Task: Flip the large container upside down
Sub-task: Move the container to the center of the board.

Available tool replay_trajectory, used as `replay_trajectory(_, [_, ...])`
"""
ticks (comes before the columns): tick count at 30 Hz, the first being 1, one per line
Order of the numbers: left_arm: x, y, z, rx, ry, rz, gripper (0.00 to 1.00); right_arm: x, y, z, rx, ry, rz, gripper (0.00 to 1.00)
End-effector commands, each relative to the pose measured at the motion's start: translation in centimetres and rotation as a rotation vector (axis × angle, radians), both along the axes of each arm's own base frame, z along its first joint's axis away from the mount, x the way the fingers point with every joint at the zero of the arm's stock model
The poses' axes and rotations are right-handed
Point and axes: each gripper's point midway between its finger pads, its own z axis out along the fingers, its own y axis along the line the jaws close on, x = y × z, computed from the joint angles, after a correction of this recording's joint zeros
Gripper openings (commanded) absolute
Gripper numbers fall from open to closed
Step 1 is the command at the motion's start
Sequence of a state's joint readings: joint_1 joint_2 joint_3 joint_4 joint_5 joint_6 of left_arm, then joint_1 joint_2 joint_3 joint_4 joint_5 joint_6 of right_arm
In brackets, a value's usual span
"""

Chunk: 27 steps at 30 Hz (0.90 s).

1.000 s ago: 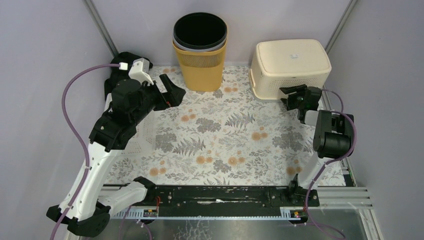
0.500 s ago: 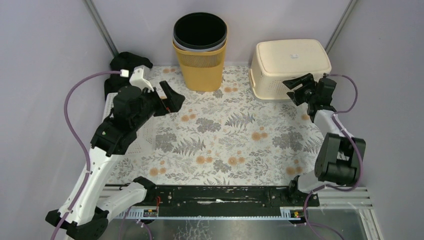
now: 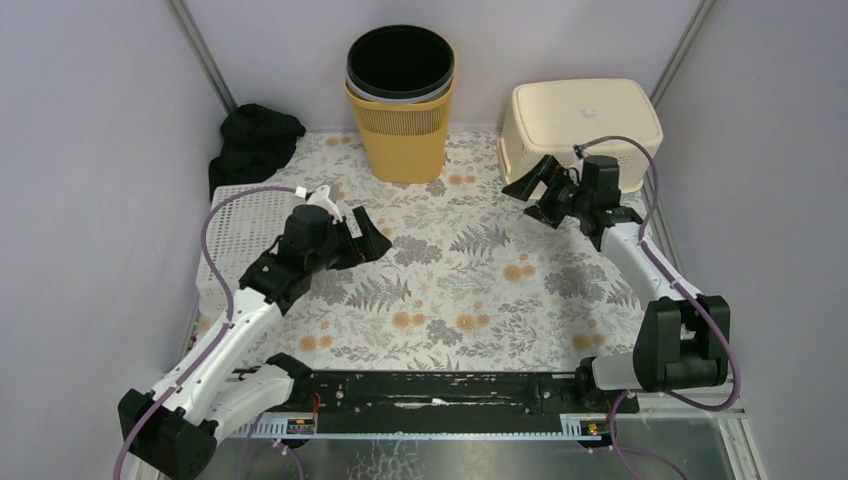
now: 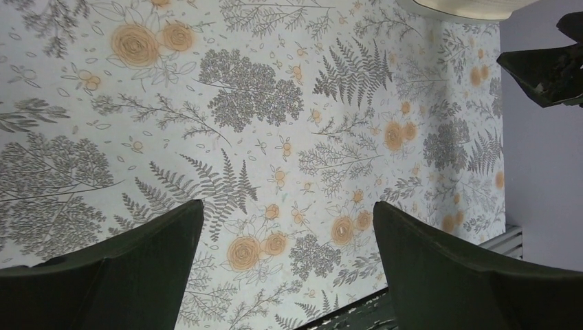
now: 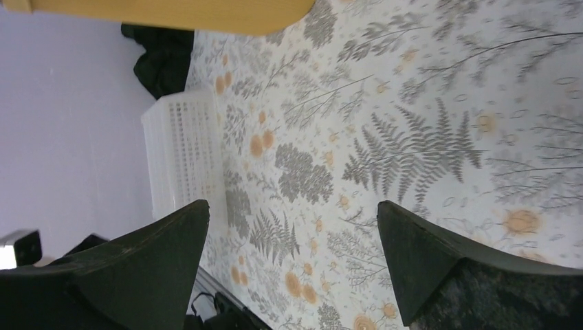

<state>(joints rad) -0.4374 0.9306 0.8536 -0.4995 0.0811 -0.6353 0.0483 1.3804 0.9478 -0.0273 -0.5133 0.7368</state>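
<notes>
Large container point(image 3: 580, 125) sits at 1 o'clock on the desk point(image 3: 460, 290), back-R corner, flat base up and rim down. Looks flipped already, I'd say. Long axis runs 9-to-3. R end effector point(image 3: 540, 192) hangs just beside its near-L corner, at approx 7 o'clock from it, fingers spread wide, nothing held, pointing away. L end effector point(image 3: 375, 240) is released too, empty, at 9 o'clock and well apart. R arm is nearer.
</notes>
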Motion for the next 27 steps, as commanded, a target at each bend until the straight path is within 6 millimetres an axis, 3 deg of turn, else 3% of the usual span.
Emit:
replay_trajectory(1, [1.4, -1.7, 1.0, -0.111, -0.083, -0.018, 1.0, -0.9, 3.6, 4.0, -0.034, -0.102, 0.117, 0.99])
replay_trajectory(5, [1.5, -2.1, -1.2, -0.127, -0.049, -0.018, 1.0, -3.2, 6.7, 3.1, -0.079, -0.077, 0.212, 0.99])
replay_trajectory(9, [1.4, -2.8, -3.3, -0.145, -0.004, -0.031, 1.0, -5.4, 8.0, 1.0, -0.109, -0.04, 0.264, 1.0])
replay_trajectory(19, [0.9, -6.8, -5.0, -0.077, 0.032, -0.176, 1.0, -9.2, 7.8, -3.8, -0.153, 0.056, 0.305, 1.0])
replay_trajectory(27, [0.1, -9.0, -6.3, -0.058, 0.078, -0.24, 1.0, -10.1, 7.8, -5.4, -0.145, 0.095, 0.314, 1.0])
